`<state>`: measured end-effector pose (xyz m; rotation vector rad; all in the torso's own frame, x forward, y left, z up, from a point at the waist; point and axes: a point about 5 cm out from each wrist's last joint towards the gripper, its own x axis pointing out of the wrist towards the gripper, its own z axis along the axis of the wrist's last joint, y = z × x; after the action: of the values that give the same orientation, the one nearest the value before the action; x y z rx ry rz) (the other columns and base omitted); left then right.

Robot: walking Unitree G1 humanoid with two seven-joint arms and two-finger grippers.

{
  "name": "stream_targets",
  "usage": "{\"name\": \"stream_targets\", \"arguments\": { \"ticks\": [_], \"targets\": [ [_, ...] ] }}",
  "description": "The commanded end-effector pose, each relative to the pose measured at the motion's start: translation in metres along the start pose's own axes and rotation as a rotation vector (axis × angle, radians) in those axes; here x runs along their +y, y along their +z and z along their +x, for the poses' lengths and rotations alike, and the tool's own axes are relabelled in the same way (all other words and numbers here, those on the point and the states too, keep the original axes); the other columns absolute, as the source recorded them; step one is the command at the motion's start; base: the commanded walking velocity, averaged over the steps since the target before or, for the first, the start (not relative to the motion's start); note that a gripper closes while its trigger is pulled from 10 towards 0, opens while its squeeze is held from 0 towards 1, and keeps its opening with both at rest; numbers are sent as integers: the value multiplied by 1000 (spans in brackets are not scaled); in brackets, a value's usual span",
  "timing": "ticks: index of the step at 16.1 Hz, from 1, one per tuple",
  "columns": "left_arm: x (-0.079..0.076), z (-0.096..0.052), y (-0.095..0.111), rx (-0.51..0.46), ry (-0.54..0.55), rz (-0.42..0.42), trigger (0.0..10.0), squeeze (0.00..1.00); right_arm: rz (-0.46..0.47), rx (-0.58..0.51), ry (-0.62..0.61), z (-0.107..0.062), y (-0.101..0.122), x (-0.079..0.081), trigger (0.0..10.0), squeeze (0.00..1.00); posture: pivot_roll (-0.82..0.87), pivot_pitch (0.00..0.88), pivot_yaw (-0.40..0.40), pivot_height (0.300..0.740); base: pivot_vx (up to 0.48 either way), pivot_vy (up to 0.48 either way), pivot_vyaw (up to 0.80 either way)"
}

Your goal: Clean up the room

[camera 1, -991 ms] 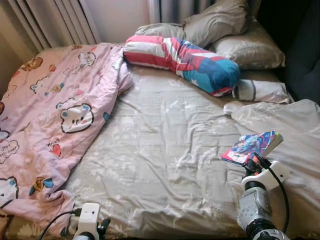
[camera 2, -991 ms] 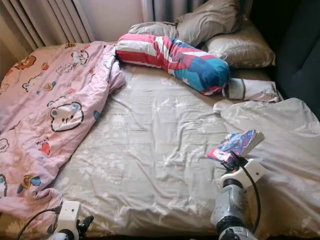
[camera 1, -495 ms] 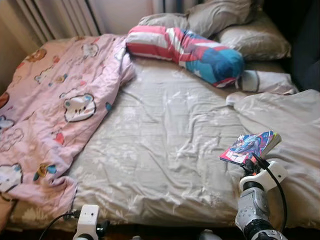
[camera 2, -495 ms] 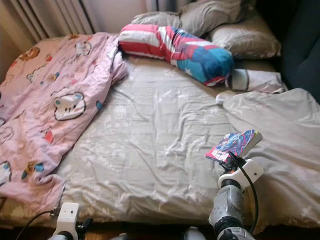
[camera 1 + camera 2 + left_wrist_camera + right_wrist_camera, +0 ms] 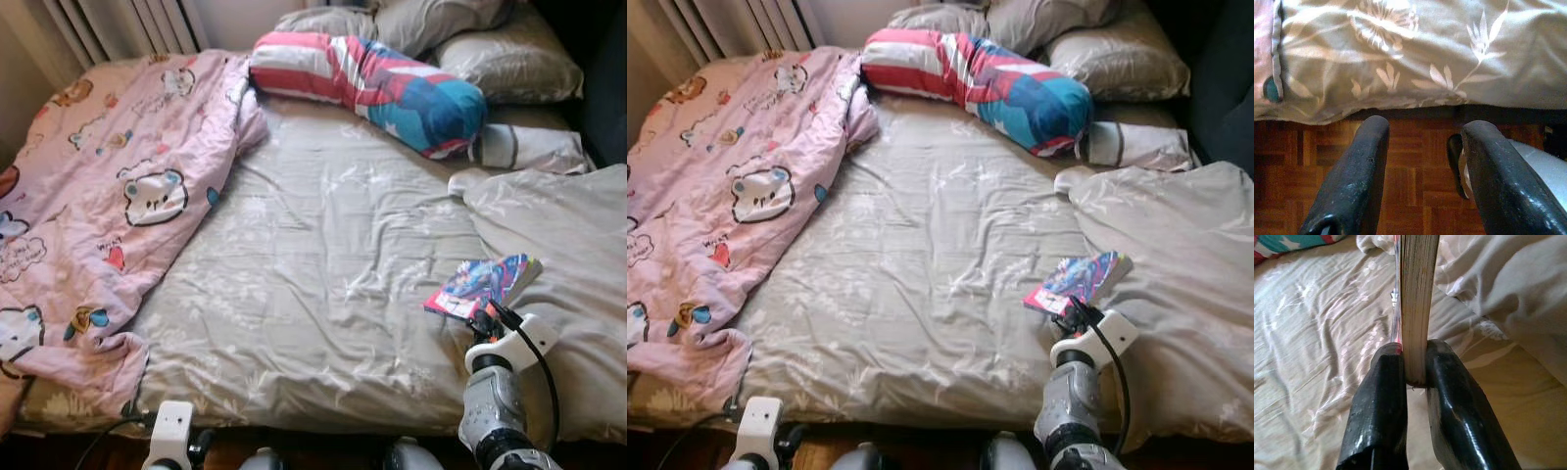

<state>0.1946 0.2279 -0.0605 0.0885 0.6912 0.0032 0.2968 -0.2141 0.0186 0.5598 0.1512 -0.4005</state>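
A colourful comic book [image 5: 480, 284] hangs above the right side of the grey bed sheet [image 5: 323, 264]. My right gripper [image 5: 1413, 377] is shut on the book's edge, its page block [image 5: 1415, 298] clamped between the two black fingers. My right arm [image 5: 500, 392] rises from the bed's near edge. My left gripper [image 5: 1420, 166] is open and hangs low over the wooden floor [image 5: 1415, 181] at the foot of the bed, nothing between its fingers.
A pink cartoon blanket [image 5: 98, 206] covers the bed's left side. A striped red, white and blue bolster [image 5: 372, 83] and grey pillows [image 5: 500, 59] lie at the head. A rumpled grey duvet [image 5: 558, 235] is heaped on the right. Curtains [image 5: 127, 24] hang behind.
The view has drawn back and tilted down, so the bed's near edge and the floor now show. My right gripper still holds the book in much the same place.
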Motion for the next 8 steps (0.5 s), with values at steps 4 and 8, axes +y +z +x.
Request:
{"name": "stream_targets", "arguments": {
  "ticks": [4,8],
  "targets": [
    [3,-8,-15,29,-5,13,10000,0,99,-15,48,1,-1,12,10000,0,70,190,81,664,0,0,0],
    [6,-11,-18,22,-6,16,10000,0,70,15,46,5,0,19,10000,0,83,212,80,656,0,0,0]
  ]
}}
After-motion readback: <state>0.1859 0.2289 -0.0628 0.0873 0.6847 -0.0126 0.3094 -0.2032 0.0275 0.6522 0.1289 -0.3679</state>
